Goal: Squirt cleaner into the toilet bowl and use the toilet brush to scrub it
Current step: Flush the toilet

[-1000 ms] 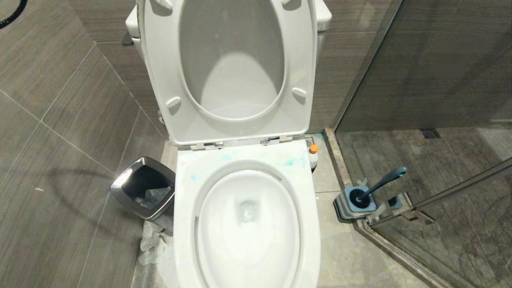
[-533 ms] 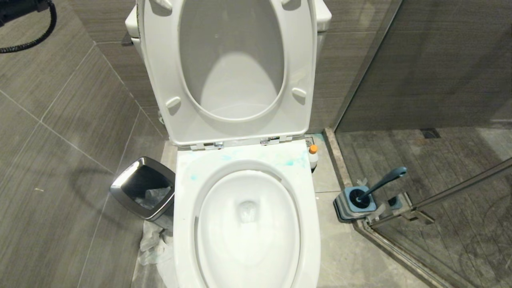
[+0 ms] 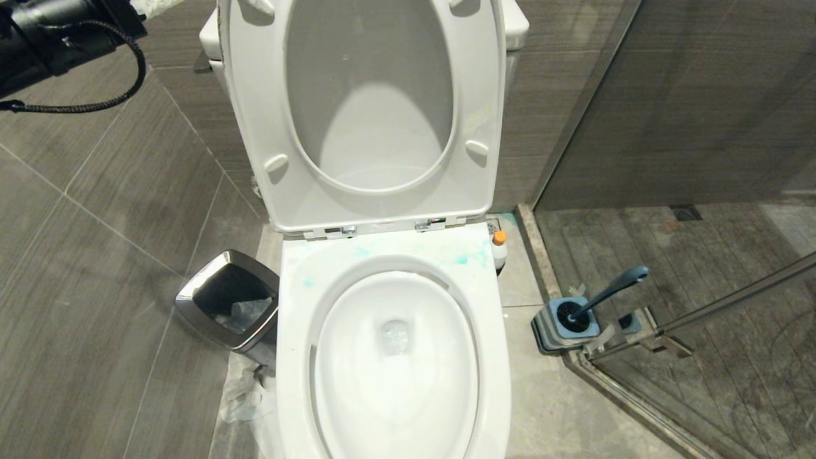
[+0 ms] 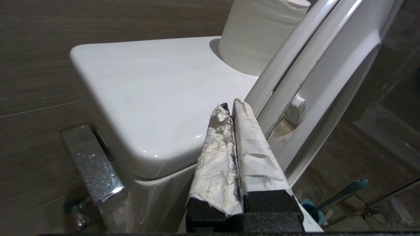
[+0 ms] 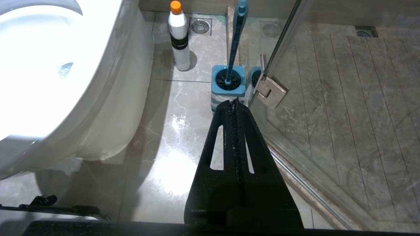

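Both my grippers, left (image 4: pixel 233 106) and right (image 5: pixel 234 104), are closed, empty; cleaner (image 5: pixel 179 36) looks light, slick: grip mid-body.

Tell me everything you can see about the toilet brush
The toilet brush has a long slim teal-blue handle that looks like plastic, ending in a rounded, slightly wider tip. Its dark head sits down inside a square blue holder standing on the floor, to the right of the toilet bowl, beside the glass shower door's hinge. The handle leans away from the bowl. Nothing grips it; only the holder touches it. The cleaner bottle stands apart from it.
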### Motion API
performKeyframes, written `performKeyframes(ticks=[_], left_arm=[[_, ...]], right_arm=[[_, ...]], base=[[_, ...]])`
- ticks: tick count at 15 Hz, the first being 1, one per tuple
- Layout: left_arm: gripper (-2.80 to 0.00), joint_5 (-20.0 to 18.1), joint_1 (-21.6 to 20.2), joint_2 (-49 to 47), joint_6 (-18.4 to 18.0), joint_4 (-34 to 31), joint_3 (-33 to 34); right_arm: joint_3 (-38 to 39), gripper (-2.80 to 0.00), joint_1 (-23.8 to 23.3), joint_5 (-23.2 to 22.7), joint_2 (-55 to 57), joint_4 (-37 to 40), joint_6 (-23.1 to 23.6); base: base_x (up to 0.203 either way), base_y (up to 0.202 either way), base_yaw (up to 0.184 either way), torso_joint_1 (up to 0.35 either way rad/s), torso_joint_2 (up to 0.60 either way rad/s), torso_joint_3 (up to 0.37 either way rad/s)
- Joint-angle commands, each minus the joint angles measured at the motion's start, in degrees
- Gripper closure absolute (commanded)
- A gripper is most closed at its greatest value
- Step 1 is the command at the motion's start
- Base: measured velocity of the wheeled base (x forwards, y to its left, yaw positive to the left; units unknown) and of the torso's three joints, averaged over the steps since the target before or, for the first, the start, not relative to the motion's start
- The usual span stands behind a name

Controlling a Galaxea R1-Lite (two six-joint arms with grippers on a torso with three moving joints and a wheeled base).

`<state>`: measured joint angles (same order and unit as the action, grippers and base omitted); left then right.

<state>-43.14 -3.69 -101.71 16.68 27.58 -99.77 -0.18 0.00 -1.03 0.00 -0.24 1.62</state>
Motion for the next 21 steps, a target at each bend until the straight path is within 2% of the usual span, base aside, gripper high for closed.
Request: performKeyframes(ticks=[1, 5, 7, 10, 17, 21], left_arm=[[0.0, -0.2, 0.2, -1.6, 0.1, 0.2, -0.8], [0.0, 0.0, 0.1, -3.0, -2.8, 0.4, -0.9], [0.0, 0.8, 0.1, -3.8, -4.3, 3.3, -1.0], [0.0, 4.8, 0.6, -4.7, -4.6, 5.1, -1.1], [0.0, 5.7, 0.9, -6.0, -4.9, 4.9, -4.1], [0.0, 8.2, 1.8, -5.7, -4.9, 4.9, -4.1]], right_arm=[[0.0, 0.0, 0.0, 0.0, 0.1, 0.0, 0.0], [0.0, 0.0, 0.0, 0.0, 0.1, 0.0, 0.0], [0.0, 0.0, 0.0, 0.0, 0.1, 0.0, 0.0], [0.0, 0.0, 0.0, 0.0, 0.1, 0.0, 0.0], [0.0, 0.0, 0.0, 0.0, 0.1, 0.0, 0.0], [0.0, 0.0, 0.0, 0.0, 0.1, 0.0, 0.0]], base=[[0.0, 0.0, 0.0, 0.0, 0.0, 0.0], [0.0, 0.0, 0.0, 0.0, 0.0, 0.0], [0.0, 0.0, 0.0, 0.0, 0.0, 0.0], [0.0, 0.0, 0.0, 0.0, 0.0, 0.0], [0.0, 0.0, 0.0, 0.0, 0.0, 0.0], [0.0, 0.0, 0.0, 0.0, 0.0, 0.0]])
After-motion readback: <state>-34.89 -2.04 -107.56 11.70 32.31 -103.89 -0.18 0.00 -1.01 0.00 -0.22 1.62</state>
